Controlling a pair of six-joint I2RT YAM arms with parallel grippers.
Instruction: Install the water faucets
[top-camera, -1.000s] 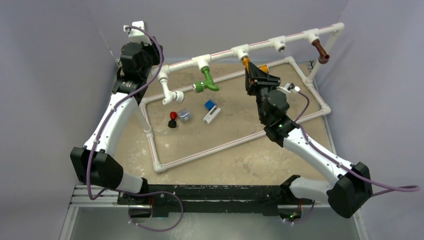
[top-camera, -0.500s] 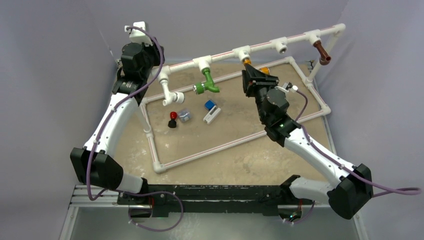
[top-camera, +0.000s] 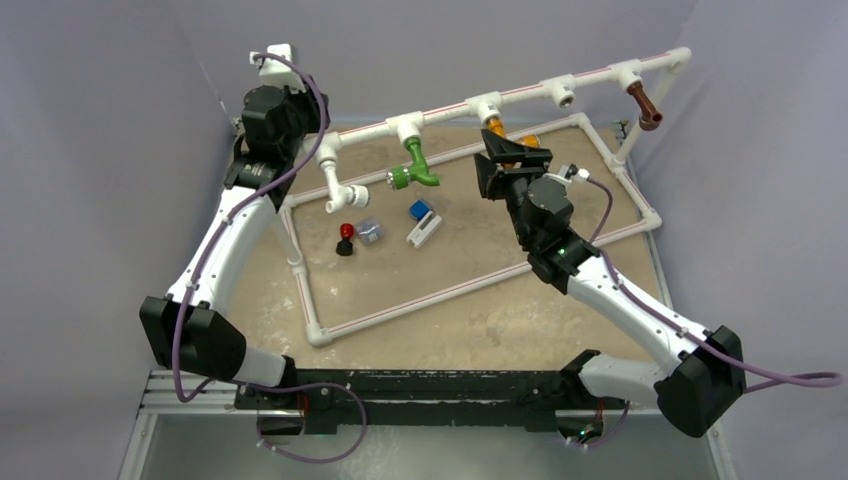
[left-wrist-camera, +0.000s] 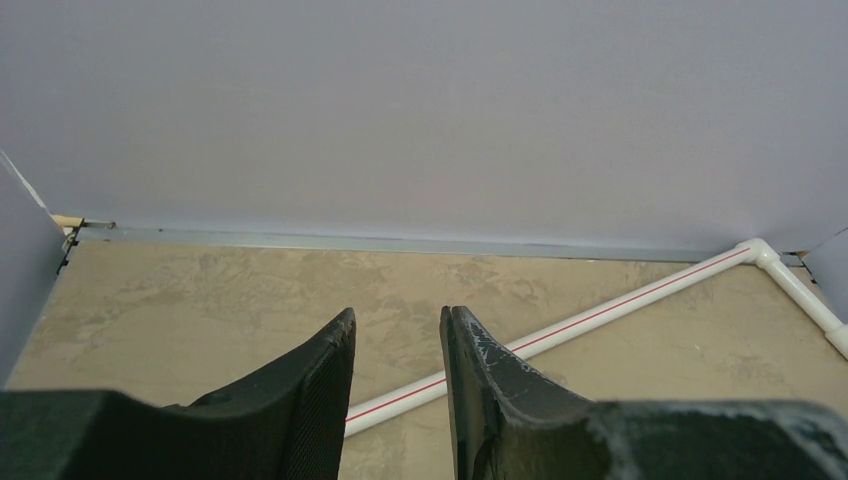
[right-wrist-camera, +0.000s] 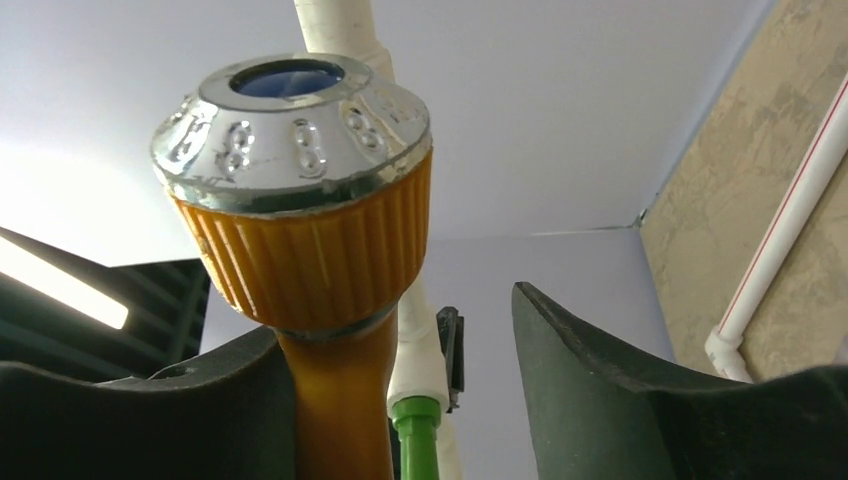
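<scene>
A tan surface carries a white pipe frame whose raised rail holds downward sockets for taps. The left arm is parked at the far left corner, apparently to keep clear of the work. Its claw points at the back wall with the fingers nearly together, a slim gap between them and nothing held. The right arm reaches up to the rail, its claw spread around the orange faucet. One finger lies against the stem and the other stands off it. The orange faucet hangs from its socket, silver cap toward the wrist camera, and looks seated, which would explain the release. The green faucet hangs from the socket to its left, and the brown faucet from the one at the far right end. One socket between orange and brown appears empty. A second ago the right claw was pinched on the orange faucet. It has since opened and eased back slightly, while the left arm has not stirred.
</scene>
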